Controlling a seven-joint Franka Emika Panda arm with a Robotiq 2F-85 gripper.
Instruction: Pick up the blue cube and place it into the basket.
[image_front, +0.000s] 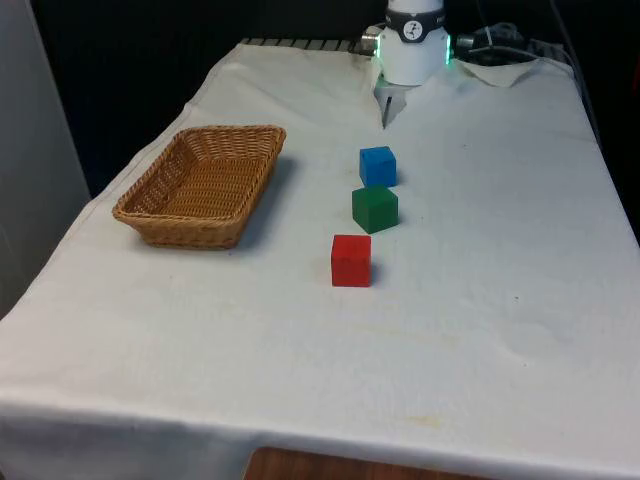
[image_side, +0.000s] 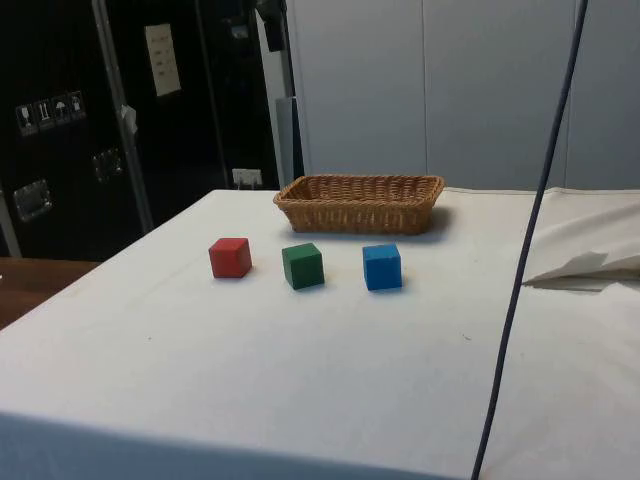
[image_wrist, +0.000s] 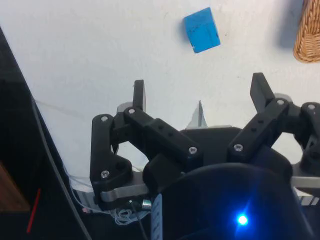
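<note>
You've got the blue cube (image_front: 377, 166) sitting on the white cloth (image_front: 480, 300) just above the middle of the front view, at the far end of a slanted row with the green cube (image_front: 374, 208) and the red cube (image_front: 351, 260) below it. The wicker basket (image_front: 150, 215) is off at the middle left, well apart from all three. In the wrist view your gripper (image_wrist: 199, 92) has its jaws spread wide with nothing between them, and the blue cube looks like it's a fair way off from the fingertips (image_wrist: 139, 90), though that angle's hard to judge.

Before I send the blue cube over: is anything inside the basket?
The basket holds nothing on the woven floor seen in the front view. In the side view its near wall covers the floor. The blue cube sits outside, on the cloth.
</note>
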